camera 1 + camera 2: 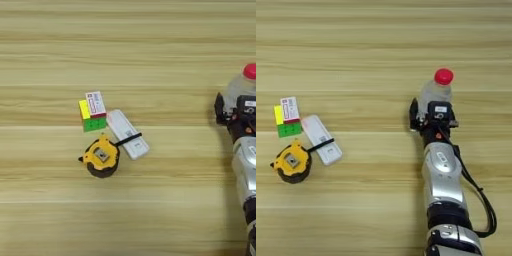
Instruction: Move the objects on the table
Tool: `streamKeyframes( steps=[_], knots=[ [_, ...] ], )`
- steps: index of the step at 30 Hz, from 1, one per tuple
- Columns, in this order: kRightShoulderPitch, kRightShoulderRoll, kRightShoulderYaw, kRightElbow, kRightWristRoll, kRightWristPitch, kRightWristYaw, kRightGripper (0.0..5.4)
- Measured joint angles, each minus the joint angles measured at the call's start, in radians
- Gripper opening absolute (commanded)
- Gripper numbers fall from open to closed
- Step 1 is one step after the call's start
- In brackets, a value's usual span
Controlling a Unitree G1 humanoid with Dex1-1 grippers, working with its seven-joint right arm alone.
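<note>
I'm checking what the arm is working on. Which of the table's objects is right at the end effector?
The clear red-capped bottle, alone on the right at the end effector. The tape measure, white device and puzzle cube cluster far left.

Six loose things sit on the wooden surface [381,50]: one yellow-black tape measure [101,157], one black pen under it, one flat white oblong device [127,133], one colourful puzzle cube [90,117], one small white-red box [95,104] on top of it, and one clear red-capped bottle [437,89]. One silver arm [443,180] reaches in, carrying one black pincer [431,119].
</note>
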Motion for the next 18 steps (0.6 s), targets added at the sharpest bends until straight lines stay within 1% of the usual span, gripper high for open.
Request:
streamKeyframes(
  steps=[4, 6, 13, 18],
  knots=[
    [0.024, 0.002, 0.002, 0.02, -0.002, 0.014, -0.003, 4.36],
    [0.04, 0.005, 0.006, 0.029, -0.003, 0.023, -0.002, 4.61],
    [0.041, 0.006, 0.01, 0.03, -0.004, 0.027, -0.017, 5.31],
    [0.042, 0.006, 0.013, 0.03, -0.004, 0.027, -0.017, 5.37]
  ],
)
